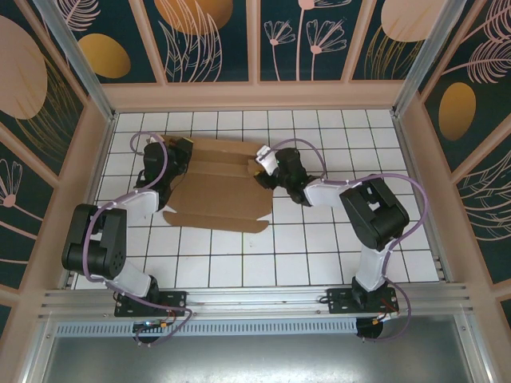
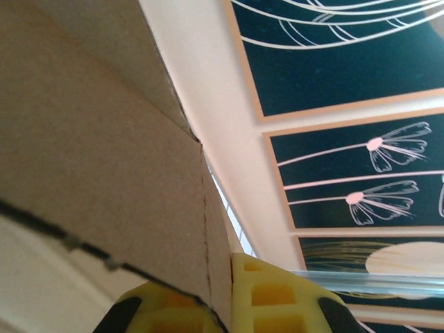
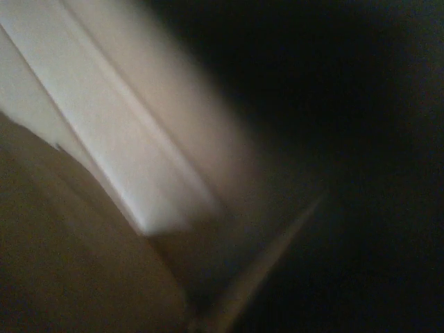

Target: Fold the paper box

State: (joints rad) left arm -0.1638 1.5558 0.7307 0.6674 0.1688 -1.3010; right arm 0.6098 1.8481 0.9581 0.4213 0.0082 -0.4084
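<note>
The white tiled table with dark grid lines is carrying everything, its hard flat top giving the creases something to press against. On it, toward eleven o'clock from the table's middle, the paper box is lying as a plain brown, matte, die-cut cardboard sheet, mostly flat, with a rounded flap running along its six o'clock edge and parallel creases showing across its middle. The far panels are lifting a little, probably because both arms are working the sheet from opposite ends so it cannot slide. The left gripper is sitting at the sheet's ten o'clock corner; in the left wrist view its ribbed yellow plastic fingers are clenching a raised cardboard panel with a raw, fibrous cut edge, the jaws pressing together on it, apparently to hold that wall upright. The right gripper is meeting the sheet's two o'clock edge, likely lining up on the opposite flap. Its own camera is giving a dark blur, so I cannot tell whether its fingers are gripping or loose.
</note>
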